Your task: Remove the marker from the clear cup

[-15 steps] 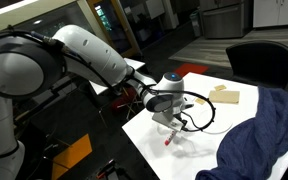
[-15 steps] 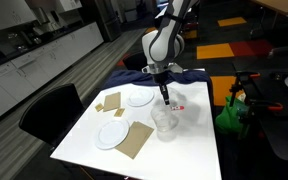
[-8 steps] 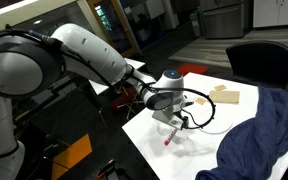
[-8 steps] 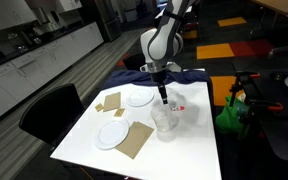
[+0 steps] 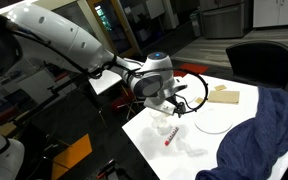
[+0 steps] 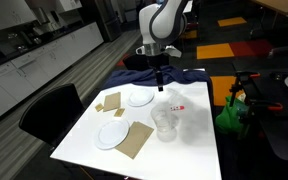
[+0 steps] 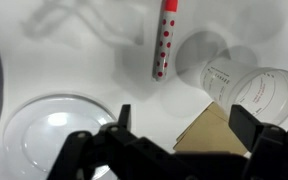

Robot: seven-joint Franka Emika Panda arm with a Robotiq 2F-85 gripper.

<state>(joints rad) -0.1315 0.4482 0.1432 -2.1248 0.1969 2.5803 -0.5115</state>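
The white marker (image 7: 164, 38) with red dots lies flat on the white table, outside the clear cup (image 7: 246, 88) and just beside it. In both exterior views the marker (image 6: 176, 108) (image 5: 170, 138) rests on the tabletop; the cup (image 6: 165, 122) stands upright with nothing in it. My gripper (image 6: 160, 88) (image 5: 176, 102) hangs above the table, well clear of both. In the wrist view the gripper (image 7: 184, 125) is open, with only table and cardboard showing between its fingers.
Two white plates (image 6: 139, 98) (image 6: 113, 133) and brown cardboard pieces (image 6: 137, 139) (image 6: 111, 102) lie on the white table (image 6: 189, 150). A blue cloth (image 5: 259, 130) drapes over one table end. A black chair (image 6: 49, 110) stands at the table's side.
The gripper opened wider, and the marker still lies on the table. The arm then rose and drew back from the cup.
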